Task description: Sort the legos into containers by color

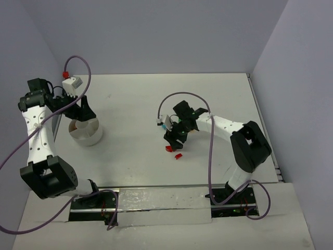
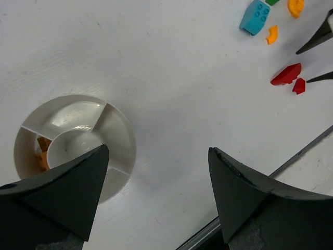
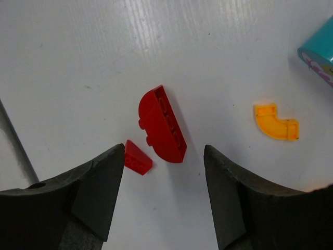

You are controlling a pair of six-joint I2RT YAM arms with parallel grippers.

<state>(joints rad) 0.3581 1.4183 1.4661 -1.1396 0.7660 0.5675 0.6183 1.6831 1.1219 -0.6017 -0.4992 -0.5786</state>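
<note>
A white counter (image 1: 135, 99) forms the floor of a plain, box-like enclosure. Behind it rises a pale lavender-grey back wall (image 1: 156, 31). A left wall (image 1: 21, 47) and a right wall (image 1: 302, 73) of the same tone close in the sides. A shiny metal strip (image 1: 156, 200) runs along the near edge. A thin dark seam (image 1: 266, 130) separates the counter from the right wall. The light is soft and even, the shadows are faint, and a small scuff (image 1: 110, 96) marks the surface.

table (image 1: 135, 99): white, faintly scuffed
walls (image 1: 156, 31): pale grey — enclosing three sides
rail (image 1: 156, 200): shiny metal, near edge
</note>
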